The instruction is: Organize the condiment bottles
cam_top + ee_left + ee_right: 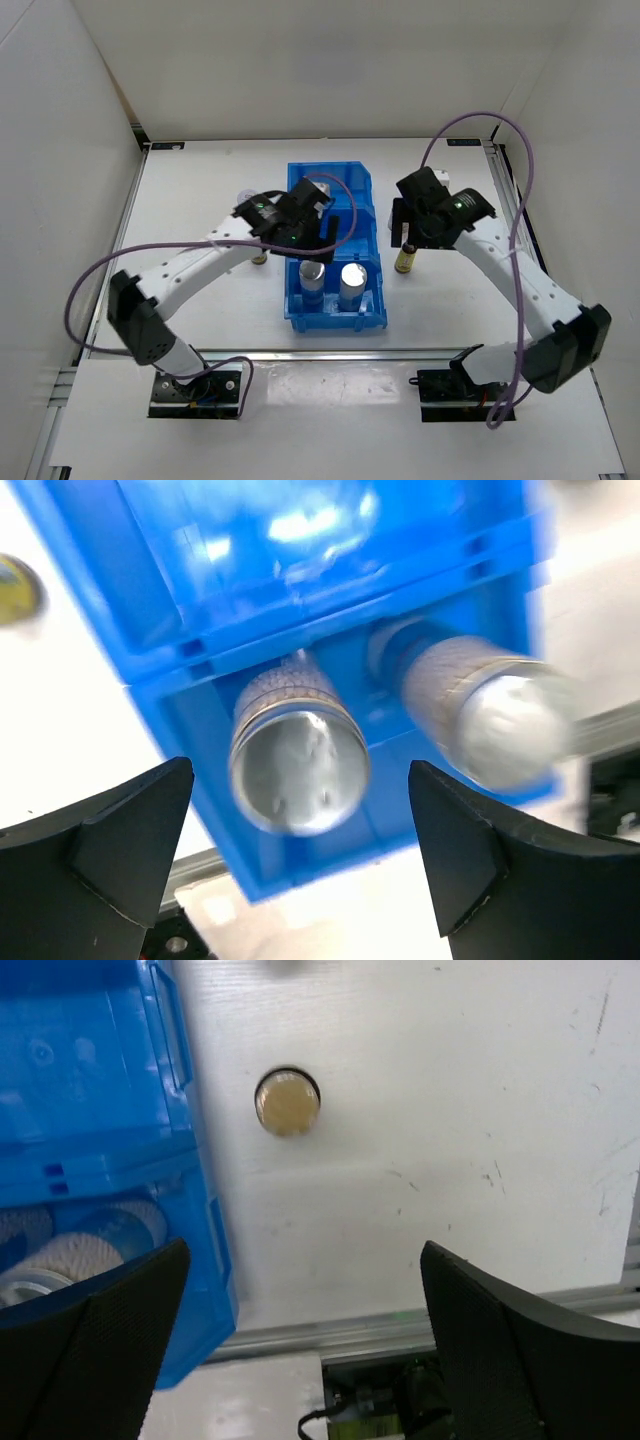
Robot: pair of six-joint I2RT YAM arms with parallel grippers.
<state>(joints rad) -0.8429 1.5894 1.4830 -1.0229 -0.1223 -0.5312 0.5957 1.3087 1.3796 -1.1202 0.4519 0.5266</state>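
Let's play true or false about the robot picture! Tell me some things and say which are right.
1. Two silver-lidded shakers stand in the blue bin. True.
2. The left gripper is holding a shaker. False: it is open and empty.
3. A small amber bottle stands on the table, right of the bin. True.
4. The right gripper is shut on that bottle. False: it is open and not touching it.

My overhead view is bright and evenly lit from above, the white tabletop (200, 190) nearly washed out, shadows soft. My left wrist view is smeared: glare patches on the blue bin (300, 540), one shaker (490, 720) ghosted. The right wrist view looks sharper.
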